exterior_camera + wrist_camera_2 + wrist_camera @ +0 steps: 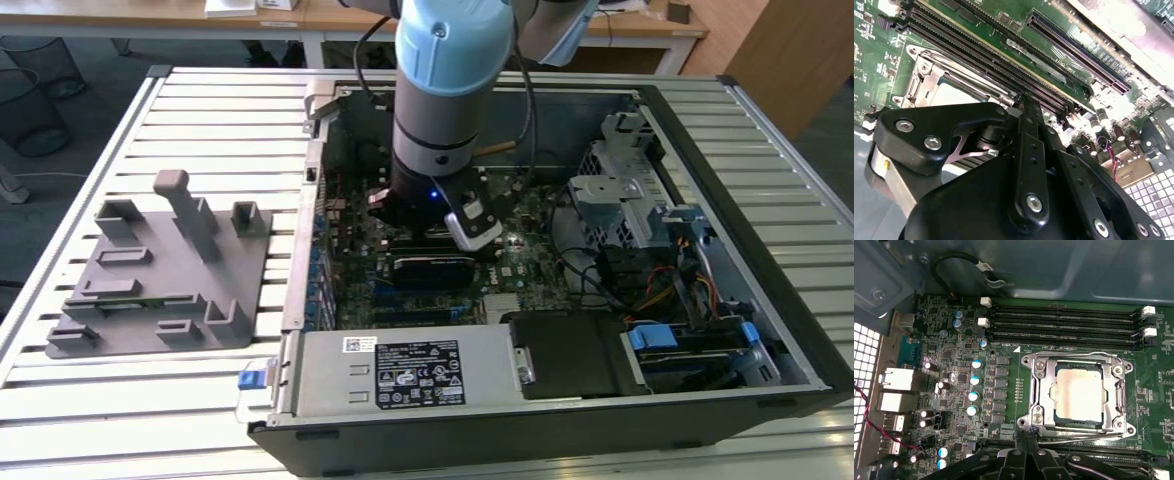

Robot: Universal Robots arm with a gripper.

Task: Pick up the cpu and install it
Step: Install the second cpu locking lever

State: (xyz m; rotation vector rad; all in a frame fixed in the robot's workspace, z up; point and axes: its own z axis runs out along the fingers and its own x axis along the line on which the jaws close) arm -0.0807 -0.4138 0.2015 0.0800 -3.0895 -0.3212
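Observation:
The cpu (1078, 392) is a silvery square chip lying flat inside the metal socket frame (1035, 390) on the green motherboard. The frame is down around it. A pale corner of the cpu (960, 94) also shows in the second wrist view behind the black finger links. My gripper (1026, 435) hovers low just beside the socket frame's edge, near the memory slots (1064, 322). Its fingers (1030, 145) are pressed together with nothing between them. In the exterior view the gripper (424, 222) is down inside the open computer case, over the motherboard.
The open computer case (747, 170) lies on a slatted metal table. A grey plastic holder tray (160, 270) sits on the exterior view's left. Drive cages and cables (641, 230) crowd the case's right side. A power supply (414, 375) fills its front.

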